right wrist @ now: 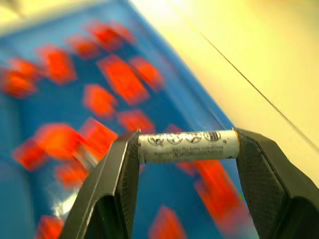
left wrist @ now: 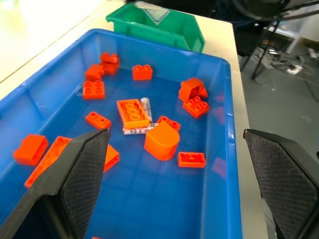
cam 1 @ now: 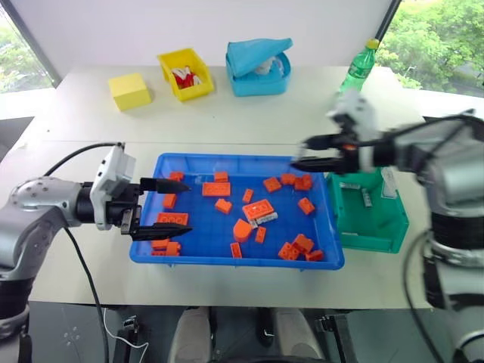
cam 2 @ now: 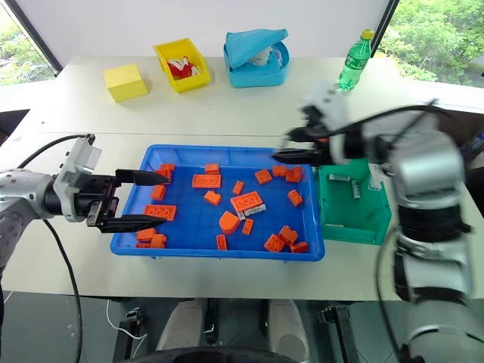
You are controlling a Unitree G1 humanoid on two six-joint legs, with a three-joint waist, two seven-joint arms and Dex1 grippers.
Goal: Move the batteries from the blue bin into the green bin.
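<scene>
The blue bin lies in front of me, strewn with several orange bricks. Two batteries rest beside an orange brick near its middle, also seen as batteries from the head. My right gripper hovers over the bin's far right corner, shut on one battery held end to end between its fingers. Just to the right stands the green bin, with batteries lying in it. My left gripper is open and empty over the blue bin's left end.
At the back of the table stand a yellow block, a yellow bin, a light-blue tub with cloth and a green bottle. The table's front edge runs just below the blue bin.
</scene>
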